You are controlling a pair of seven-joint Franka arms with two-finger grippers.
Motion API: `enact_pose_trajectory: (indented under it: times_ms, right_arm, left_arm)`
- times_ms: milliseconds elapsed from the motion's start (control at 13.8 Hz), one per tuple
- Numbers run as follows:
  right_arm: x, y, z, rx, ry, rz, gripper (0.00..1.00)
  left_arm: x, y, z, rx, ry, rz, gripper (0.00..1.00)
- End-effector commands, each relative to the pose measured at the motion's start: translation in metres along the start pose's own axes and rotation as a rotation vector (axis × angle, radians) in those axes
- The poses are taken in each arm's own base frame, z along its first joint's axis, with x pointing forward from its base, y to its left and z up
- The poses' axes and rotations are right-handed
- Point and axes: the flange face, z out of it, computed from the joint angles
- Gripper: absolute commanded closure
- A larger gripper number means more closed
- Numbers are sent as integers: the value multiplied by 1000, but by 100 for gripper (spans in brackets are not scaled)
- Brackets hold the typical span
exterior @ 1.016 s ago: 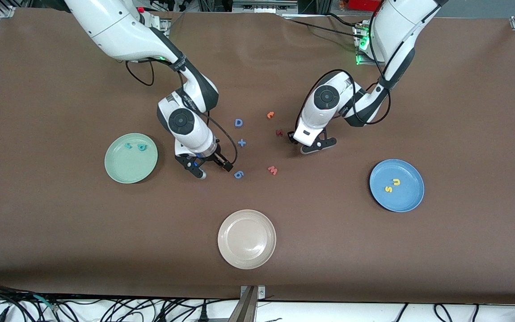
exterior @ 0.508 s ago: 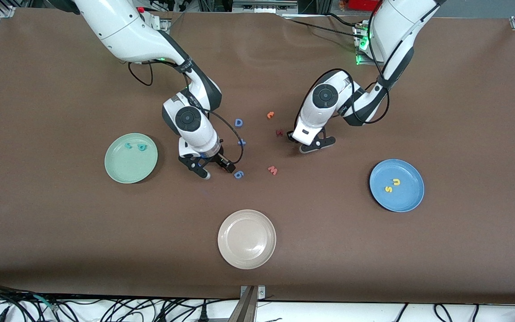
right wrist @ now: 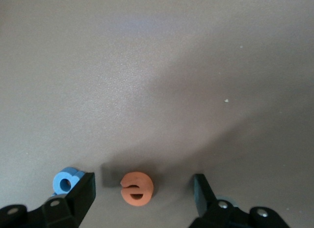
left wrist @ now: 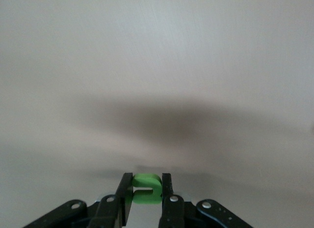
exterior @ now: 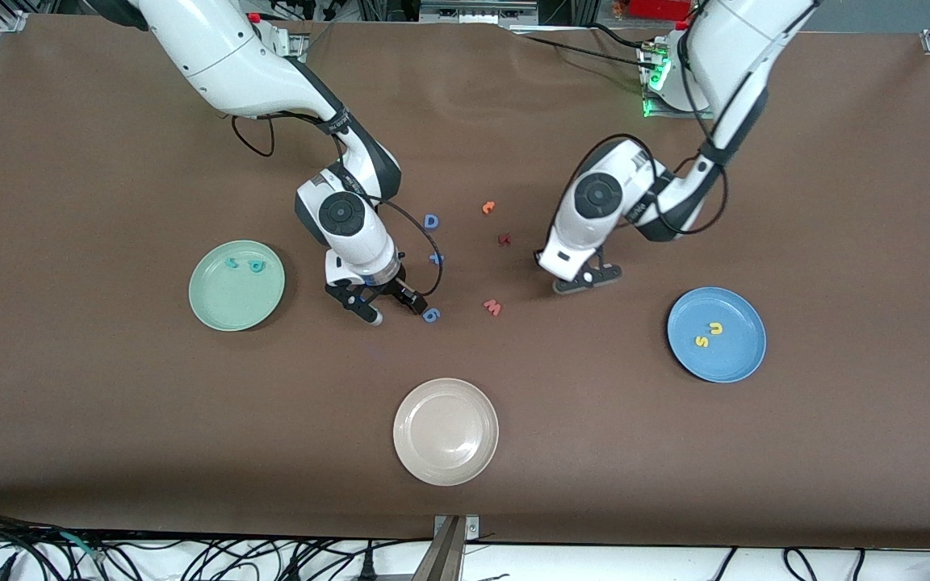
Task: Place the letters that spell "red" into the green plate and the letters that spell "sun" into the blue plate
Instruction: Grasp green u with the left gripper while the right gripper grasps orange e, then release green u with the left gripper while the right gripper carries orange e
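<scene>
Brown table point(exterior: 836, 202) | left gripper point(left wrist: 143, 201) pinches green n point(left wrist: 146, 188) (lifted) | right gripper point(right wrist: 144, 188) spread around orange e point(right wrist: 137, 188)

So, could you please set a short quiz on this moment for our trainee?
1. What does the left hand grip?
A. a yellow foam letter
B. a small green foam letter
C. nothing
2. True or false: the right hand stands open around the small orange foam letter "e", which lies on the brown table.
3. Fill in: the round pale green plate holds ___ teal foam letters.

Key: 1 B. 2 true. 3 two.
</scene>
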Motion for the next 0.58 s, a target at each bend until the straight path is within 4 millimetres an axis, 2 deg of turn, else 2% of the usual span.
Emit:
enact_pose_trajectory:
  times_ms: [0, 73, 218, 363, 508]
  right_arm:
    - [-2, -6, 9, 6, 14, 3, 21]
    - [-2, -6, 9, 6, 14, 3, 29]
    - [-2, -6, 10, 5, 13, 3, 40]
    - [-1, -7, 10, 7, 13, 4, 48]
    - [-2, -6, 12, 4, 12, 2, 68]
  left_arm:
    - [70, -50, -52, 41, -28, 79, 83]
    - [92, -74, -66, 45, -39, 114, 83]
    - [129, -128, -71, 35, -48, 163, 83]
    - [161, -173, -65, 16, -52, 176, 83]
    - [192, -210, -42, 21, -62, 192, 83]
